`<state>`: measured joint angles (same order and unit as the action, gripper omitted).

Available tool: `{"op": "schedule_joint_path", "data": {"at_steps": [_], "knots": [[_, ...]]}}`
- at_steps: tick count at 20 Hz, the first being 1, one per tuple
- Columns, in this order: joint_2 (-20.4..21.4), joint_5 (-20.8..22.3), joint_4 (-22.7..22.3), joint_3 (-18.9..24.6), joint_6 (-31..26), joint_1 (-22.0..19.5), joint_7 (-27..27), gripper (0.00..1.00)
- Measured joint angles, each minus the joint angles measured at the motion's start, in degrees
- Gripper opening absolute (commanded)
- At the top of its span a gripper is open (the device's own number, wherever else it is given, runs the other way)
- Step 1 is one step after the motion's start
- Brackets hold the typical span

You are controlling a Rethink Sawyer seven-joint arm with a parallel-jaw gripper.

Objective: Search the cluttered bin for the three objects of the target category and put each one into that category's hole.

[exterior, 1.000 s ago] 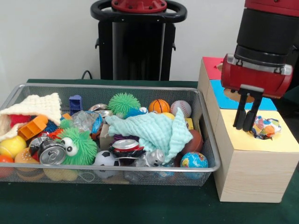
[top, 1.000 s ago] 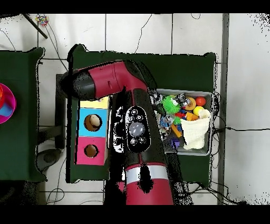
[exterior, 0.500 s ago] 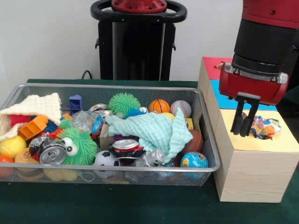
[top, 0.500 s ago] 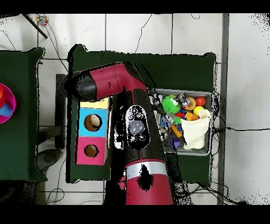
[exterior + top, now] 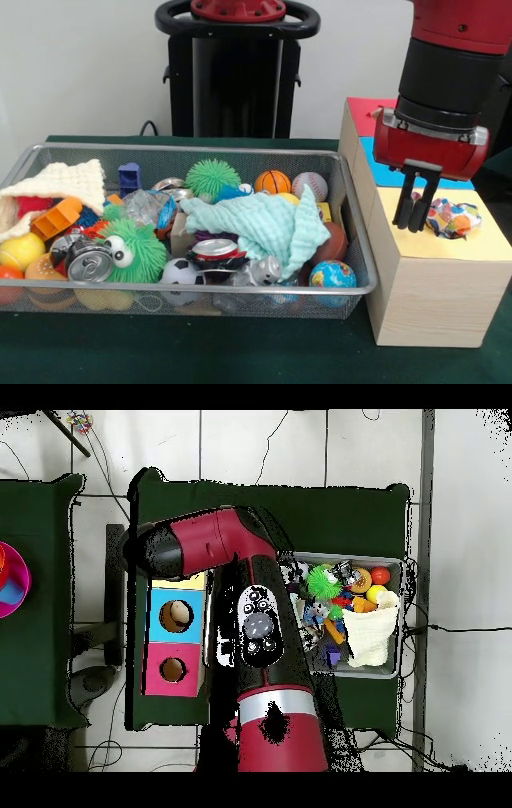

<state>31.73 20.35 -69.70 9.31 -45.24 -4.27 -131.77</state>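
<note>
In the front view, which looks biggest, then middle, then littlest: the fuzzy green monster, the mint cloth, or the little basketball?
1. Mint cloth, spread widest.
2. Fuzzy green monster.
3. Basketball, though it sits farther from the camera, so it may look a bit smaller.

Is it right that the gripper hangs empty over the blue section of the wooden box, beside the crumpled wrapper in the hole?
Not quite. The front view shows the gripper hanging empty over the yellow section of the wooden box, not the blue one. The crumpled wrapper does sit in the hole beside it.
</note>
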Motion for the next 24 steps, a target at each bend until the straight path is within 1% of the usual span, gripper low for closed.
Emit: {"op": "schedule_joint_path", "data": {"at_steps": [15,24], "knots": [[0.25,-0.06,-0.01,0.02,0.0,0.07,0.0,0.0],[2.06,-0.78,-0.01,0.02,-1.42,0.09,0.0,0.0]]}}
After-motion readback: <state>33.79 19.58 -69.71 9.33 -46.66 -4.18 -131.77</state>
